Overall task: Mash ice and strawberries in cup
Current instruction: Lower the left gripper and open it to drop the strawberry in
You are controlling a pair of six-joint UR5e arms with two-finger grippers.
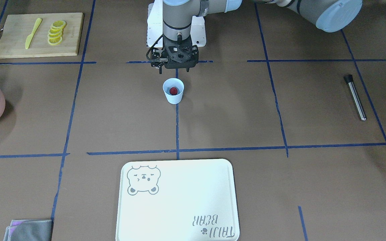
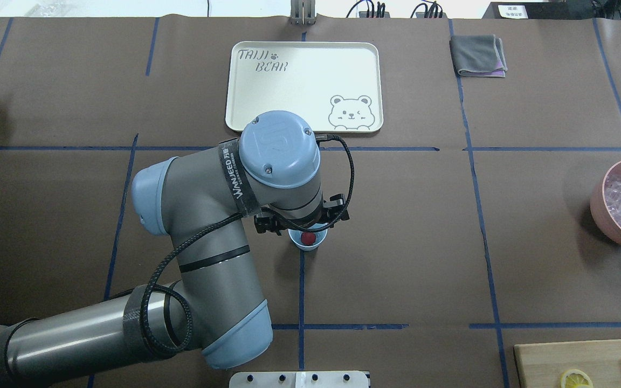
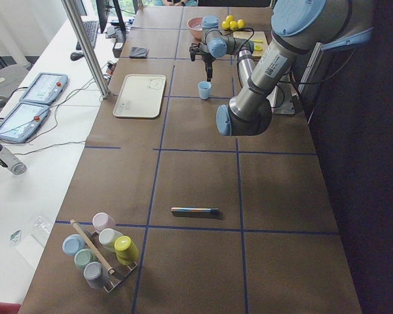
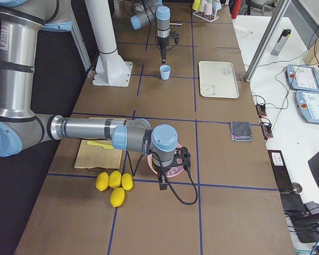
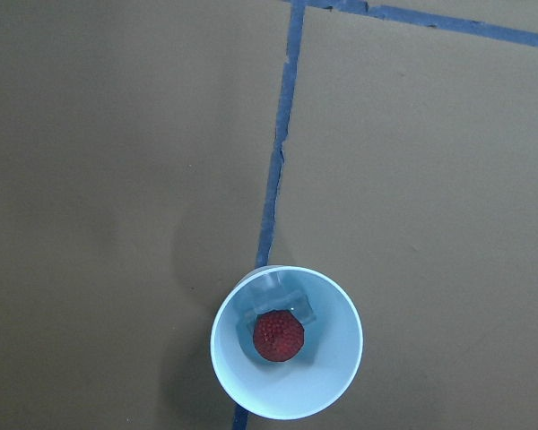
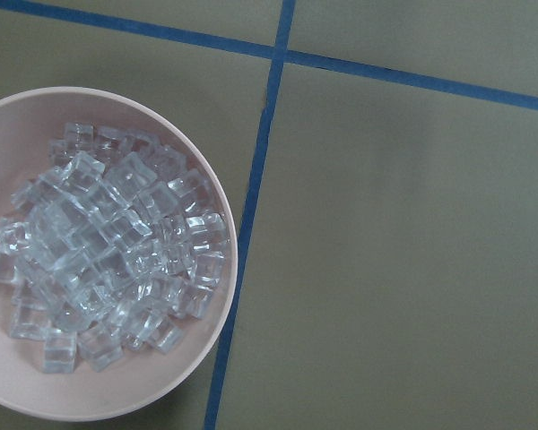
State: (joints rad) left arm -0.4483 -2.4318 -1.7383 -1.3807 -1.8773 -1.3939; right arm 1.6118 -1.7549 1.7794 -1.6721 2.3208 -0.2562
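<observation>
While the left gripper (image 1: 174, 70) hangs over the light blue cup (image 1: 173, 97), slightly toward your robot's side of it, its jaws appear spread and hold nothing. The strawberry (image 5: 278, 335) lies at the cup's bottom, touching at least one ice cube (image 5: 275, 292). The rest of the ice (image 6: 108, 260) fills the pink bowl (image 6: 184, 381), over which the right gripper (image 4: 162, 186) hangs. That one is wide open.

Hazards, as judged:
- The cup is unheld, light and narrow at the base. A finger clipping its rim on descent would likely tip it and spill the fruit and ice.
- Mashing off-centre could skid or topple the cup unless one gripper steadies it.
- The black-tipped metal muddler (image 1: 355, 97) lies flat and is round, so it may roll when grasped.

Clearance: bare brown table (image 1: 233, 110) surrounds the cup on every side. The bear tray (image 1: 179, 201) lies well apart beyond it. The muddler rests well apart on the robot's left, so a long reach is needed.
</observation>
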